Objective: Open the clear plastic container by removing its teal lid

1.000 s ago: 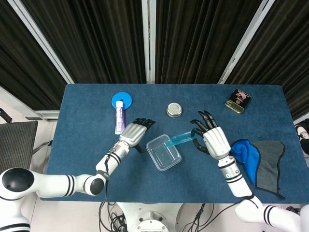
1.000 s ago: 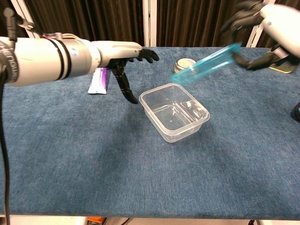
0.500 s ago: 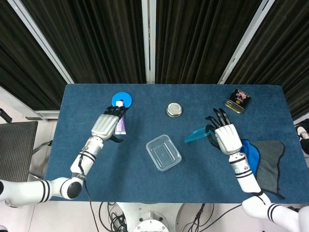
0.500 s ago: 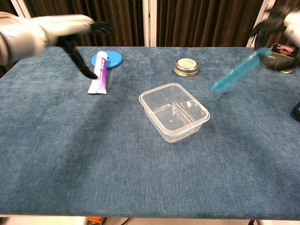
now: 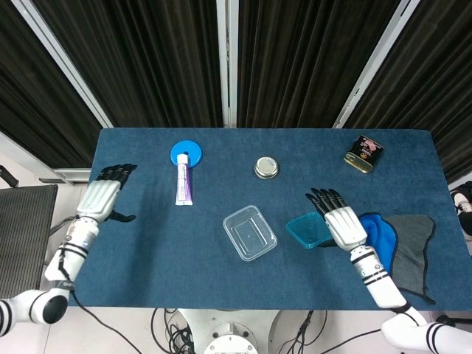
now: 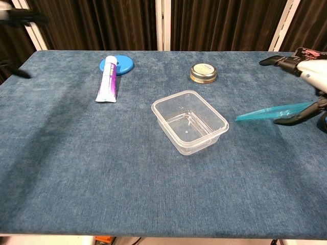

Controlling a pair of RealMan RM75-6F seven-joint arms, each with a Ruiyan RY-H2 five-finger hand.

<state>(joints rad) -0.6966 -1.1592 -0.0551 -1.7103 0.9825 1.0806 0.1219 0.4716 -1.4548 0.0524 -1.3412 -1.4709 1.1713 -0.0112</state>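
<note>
The clear plastic container (image 5: 250,233) (image 6: 189,121) stands open and empty at the middle of the blue table. Its teal lid (image 5: 308,229) (image 6: 273,113) is off, to the container's right, nearly flat and low over the table. My right hand (image 5: 341,225) (image 6: 311,76) holds the lid by its right edge, thumb under it and the other fingers spread above. My left hand (image 5: 101,200) (image 6: 23,16) is far off at the table's left edge, fingers apart and holding nothing; the chest view shows it only as a blur.
A purple toothpaste tube (image 5: 183,183) (image 6: 107,84) and a blue disc (image 5: 186,153) lie at the back left. A round tin (image 5: 266,167) (image 6: 203,73) sits behind the container. A black can (image 5: 363,153) stands back right, a blue-grey cloth (image 5: 402,247) at the right.
My right hand carried the lid away from the container to the right and lowered it from tilted to nearly flat. My left hand drew back from beside the container to the table's left edge.
</note>
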